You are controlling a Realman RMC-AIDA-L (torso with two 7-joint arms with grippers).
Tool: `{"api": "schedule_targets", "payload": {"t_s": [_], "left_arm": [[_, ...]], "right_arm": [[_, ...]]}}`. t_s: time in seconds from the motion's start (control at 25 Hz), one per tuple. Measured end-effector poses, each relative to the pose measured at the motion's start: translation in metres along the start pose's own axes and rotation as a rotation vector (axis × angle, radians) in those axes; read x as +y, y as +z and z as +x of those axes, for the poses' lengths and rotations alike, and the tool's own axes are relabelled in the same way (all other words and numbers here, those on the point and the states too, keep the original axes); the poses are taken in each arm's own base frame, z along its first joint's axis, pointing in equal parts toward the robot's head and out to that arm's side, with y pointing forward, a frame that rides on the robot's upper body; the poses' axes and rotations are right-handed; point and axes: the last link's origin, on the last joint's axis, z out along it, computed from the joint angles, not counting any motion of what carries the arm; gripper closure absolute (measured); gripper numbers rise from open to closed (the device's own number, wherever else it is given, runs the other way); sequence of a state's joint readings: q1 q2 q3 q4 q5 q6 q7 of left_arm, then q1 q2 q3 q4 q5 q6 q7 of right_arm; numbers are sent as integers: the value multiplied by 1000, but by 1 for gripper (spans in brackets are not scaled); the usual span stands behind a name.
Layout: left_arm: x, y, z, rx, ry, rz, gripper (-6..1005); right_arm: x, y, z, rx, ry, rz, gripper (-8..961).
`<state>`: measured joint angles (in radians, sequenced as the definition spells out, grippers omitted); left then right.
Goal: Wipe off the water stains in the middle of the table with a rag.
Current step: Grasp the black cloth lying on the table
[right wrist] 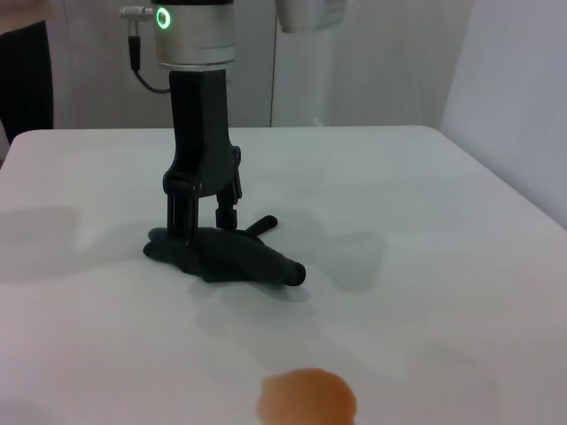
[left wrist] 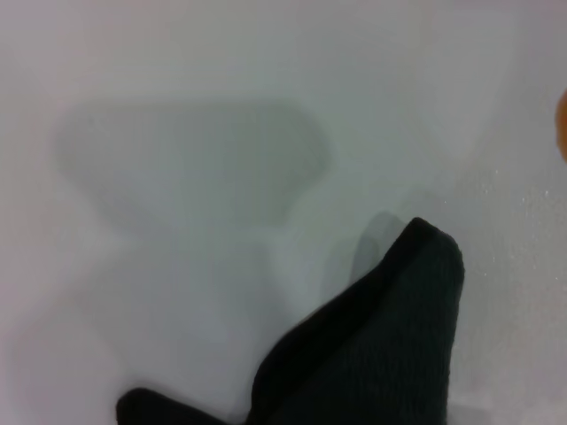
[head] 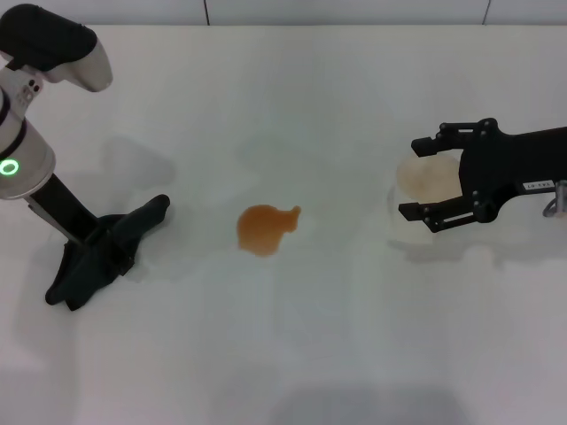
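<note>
The water stains (head: 264, 228) are one orange blob with a small lobe, lying mid-table; they also show low in the right wrist view (right wrist: 307, 396). The black rag (head: 133, 226) lies bunched up on the table (head: 292, 354) at the left, a pointed corner reaching toward the blob. My left gripper (head: 97, 250) stands upright on the rag (right wrist: 239, 261). From the right wrist view the left gripper (right wrist: 205, 232) is open, its fingertips resting on the cloth. The left wrist view shows a rag (left wrist: 381, 345) corner. At the right, my right gripper (head: 410, 177) is open.
A white paper cup (head: 430, 175) with an orange-tinted inside stands between the right gripper's open fingers, apart from both. The table's far edge runs along the top of the head view. A sliver of orange shows at the edge of the left wrist view.
</note>
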<state>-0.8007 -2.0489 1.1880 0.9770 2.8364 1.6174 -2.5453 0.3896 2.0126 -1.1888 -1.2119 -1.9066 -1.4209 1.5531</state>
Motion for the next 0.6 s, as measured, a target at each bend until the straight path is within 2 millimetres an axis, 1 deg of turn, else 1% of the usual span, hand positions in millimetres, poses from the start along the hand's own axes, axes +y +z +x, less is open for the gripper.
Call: {"api": "schedule_targets", "payload": {"t_s": [0.4, 0.6], "left_arm": [[-3, 0, 3, 19, -19, 15, 124], [-2, 4, 1, 2, -24, 12, 124]], "right_arm": [[-1, 0, 1, 2, 2, 9, 81], [-1, 0, 1, 2, 1, 7, 81]]}}
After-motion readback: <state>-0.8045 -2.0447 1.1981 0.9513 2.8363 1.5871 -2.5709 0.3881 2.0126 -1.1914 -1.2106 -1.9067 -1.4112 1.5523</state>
